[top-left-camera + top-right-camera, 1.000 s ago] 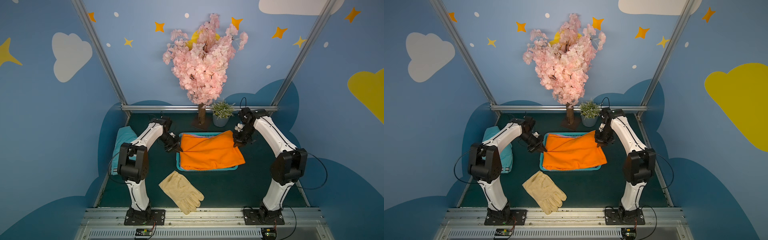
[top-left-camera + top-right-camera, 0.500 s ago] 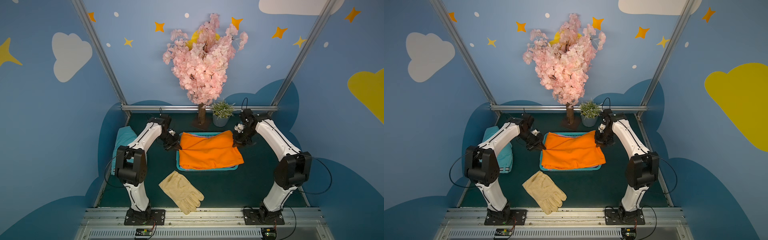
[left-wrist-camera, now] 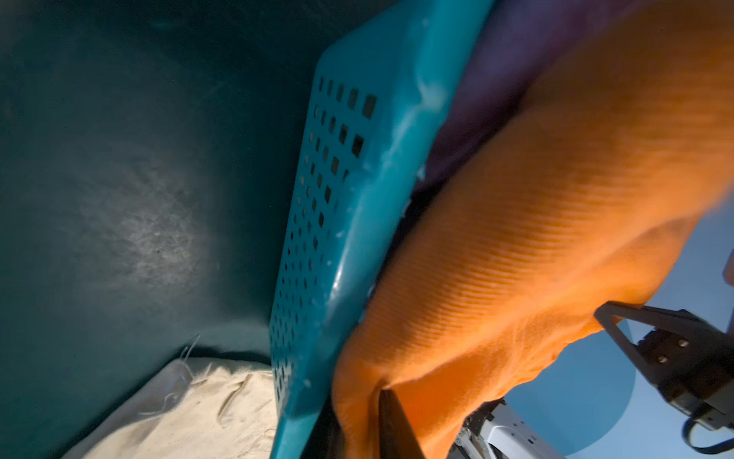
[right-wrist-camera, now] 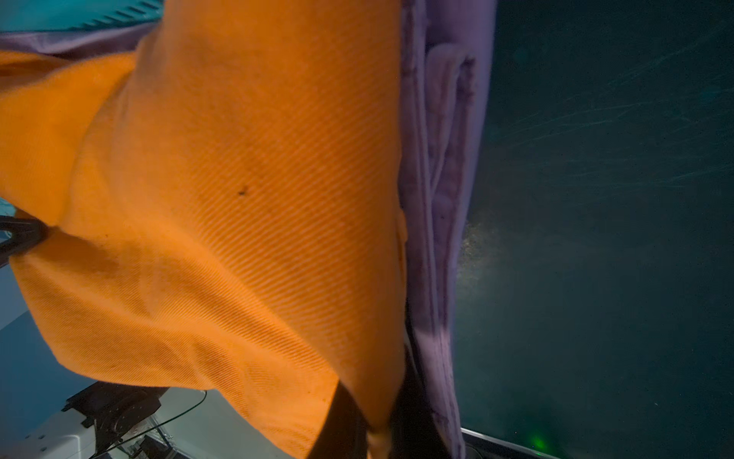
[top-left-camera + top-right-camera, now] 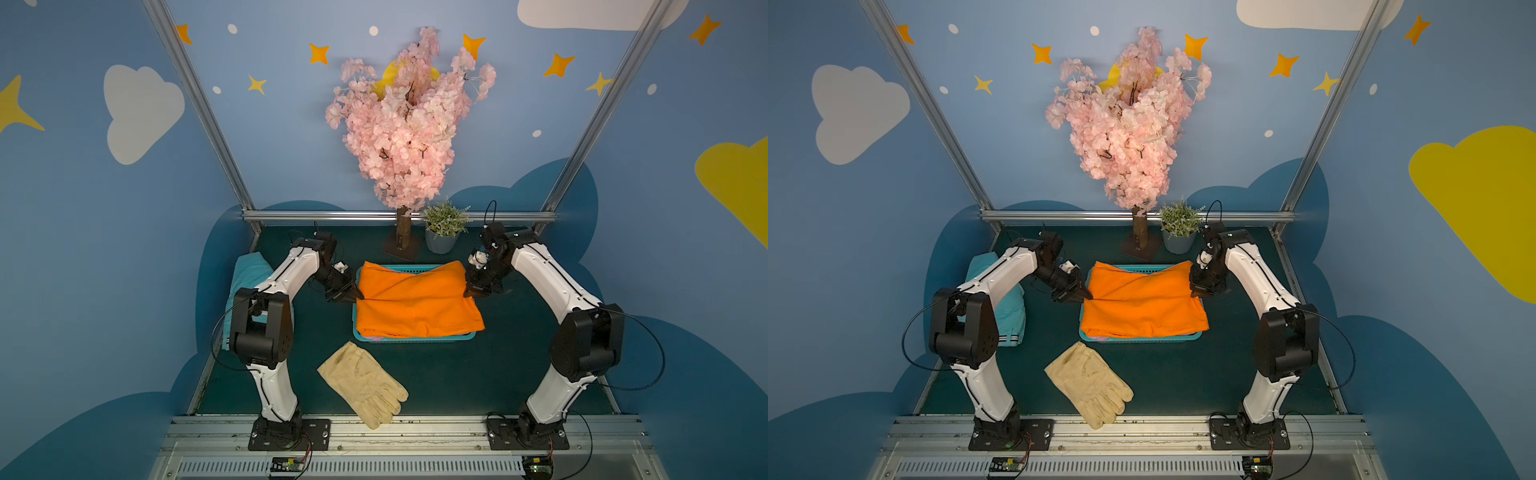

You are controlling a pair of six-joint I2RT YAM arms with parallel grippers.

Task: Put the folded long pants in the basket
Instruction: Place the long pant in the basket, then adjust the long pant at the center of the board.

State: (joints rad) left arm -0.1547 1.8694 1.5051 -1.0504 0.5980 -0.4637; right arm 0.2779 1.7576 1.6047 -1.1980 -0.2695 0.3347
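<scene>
Your basket (image 5: 415, 338) is holding the orange pants (image 5: 415, 305) on top, spilling over its rims, with the lilac pants (image 4: 437, 198) lying underneath (only an edge is showing). Your right gripper (image 5: 469, 293) is pinching the orange cloth's right edge. Your left gripper (image 5: 357, 296) is touching the opposite edge, grip unclear. The turquoise pants (image 5: 1013, 305) are lying outside, far left
</scene>
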